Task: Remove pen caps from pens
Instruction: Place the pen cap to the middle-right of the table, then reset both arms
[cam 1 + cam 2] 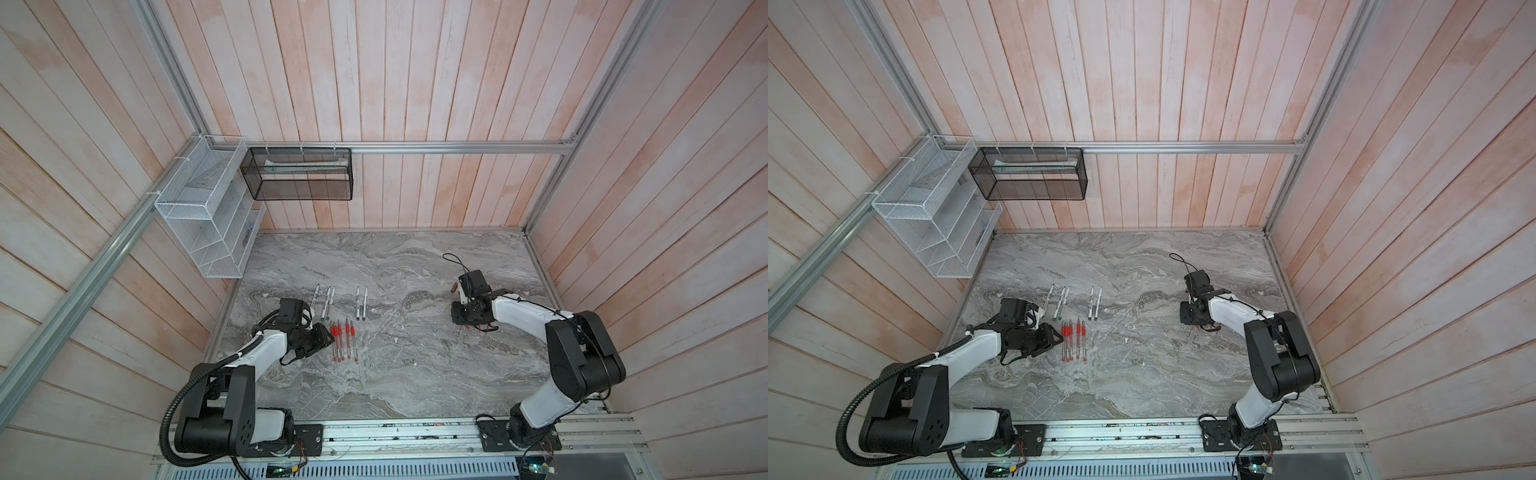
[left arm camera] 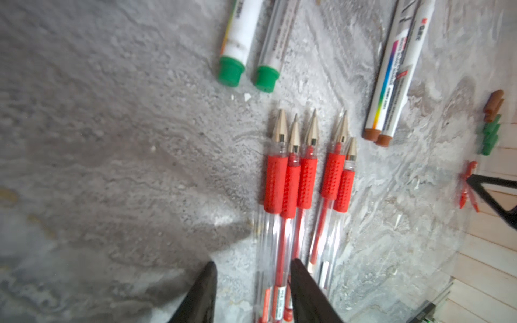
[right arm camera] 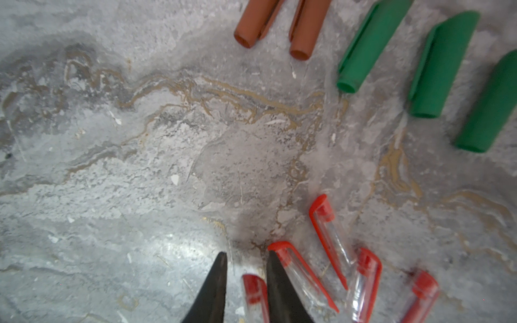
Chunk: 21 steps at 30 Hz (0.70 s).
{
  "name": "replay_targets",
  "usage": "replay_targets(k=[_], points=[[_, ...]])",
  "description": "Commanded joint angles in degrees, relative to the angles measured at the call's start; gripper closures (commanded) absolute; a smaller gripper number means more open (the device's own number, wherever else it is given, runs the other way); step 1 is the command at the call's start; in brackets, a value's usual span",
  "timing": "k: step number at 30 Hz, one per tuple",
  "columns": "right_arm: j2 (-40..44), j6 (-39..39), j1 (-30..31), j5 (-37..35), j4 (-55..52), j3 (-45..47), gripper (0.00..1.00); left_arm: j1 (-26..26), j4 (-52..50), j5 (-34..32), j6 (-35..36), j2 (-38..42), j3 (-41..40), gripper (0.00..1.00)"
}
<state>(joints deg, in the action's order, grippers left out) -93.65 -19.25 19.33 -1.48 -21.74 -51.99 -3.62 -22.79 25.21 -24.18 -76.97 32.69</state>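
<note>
Several clear-barrelled pens [image 2: 291,181] with red grips and bare metal tips lie side by side on the marble table [image 1: 415,374]. My left gripper [image 2: 253,263] stands open low over their back ends, with one barrel between the fingers. White markers [image 1: 328,301] lie beyond them, three green-ended [image 2: 240,42] and two brown-ended [image 2: 391,84]. Loose pen caps lie under the right arm: two brown caps [image 3: 307,28], three green caps [image 3: 442,64] and several red clip caps [image 3: 330,237]. My right gripper [image 3: 246,254] is open, and one red cap [image 3: 253,290] lies on the table between its fingers.
A white wire basket [image 1: 199,216] and a black mesh basket [image 1: 297,174] hang on the wall at the back left. Wooden walls close in three sides. An aluminium rail [image 1: 395,432] with both arm bases runs along the front edge.
</note>
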Motion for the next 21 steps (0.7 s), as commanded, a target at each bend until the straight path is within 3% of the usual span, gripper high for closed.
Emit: replay_targets(k=[1, 5, 10, 11, 15, 21], points=[[1.4, 0.7, -0.4, -1.7, -2.4, -2.6, 0.70, 1.3, -0.1, 0.2, 0.3, 2.0, -0.5, 0.49], [4.4, 0.8, -1.2, -1.9, -3.9, -5.2, 0.65, 4.1, -1.4, 0.0, 1.8, 6.7, 1.0, 0.46], [9.1, 1.1, -3.8, -1.6, -0.9, -5.5, 0.60, 4.7, 0.4, -2.8, 5.6, 12.4, 2.7, 0.26], [10.0, 0.9, -4.6, -1.1, -0.2, -5.3, 0.59, 5.1, 0.0, -3.3, 6.8, 12.4, 4.1, 0.20], [13.3, 1.6, -6.6, 0.0, 5.3, -3.3, 0.52, 5.5, 0.7, -5.6, 13.2, 11.0, 10.3, 0.14], [19.9, 1.0, -8.8, -3.7, 16.1, 3.9, 0.34, 5.5, 9.9, -9.8, 17.3, 9.7, 12.1, 0.05]])
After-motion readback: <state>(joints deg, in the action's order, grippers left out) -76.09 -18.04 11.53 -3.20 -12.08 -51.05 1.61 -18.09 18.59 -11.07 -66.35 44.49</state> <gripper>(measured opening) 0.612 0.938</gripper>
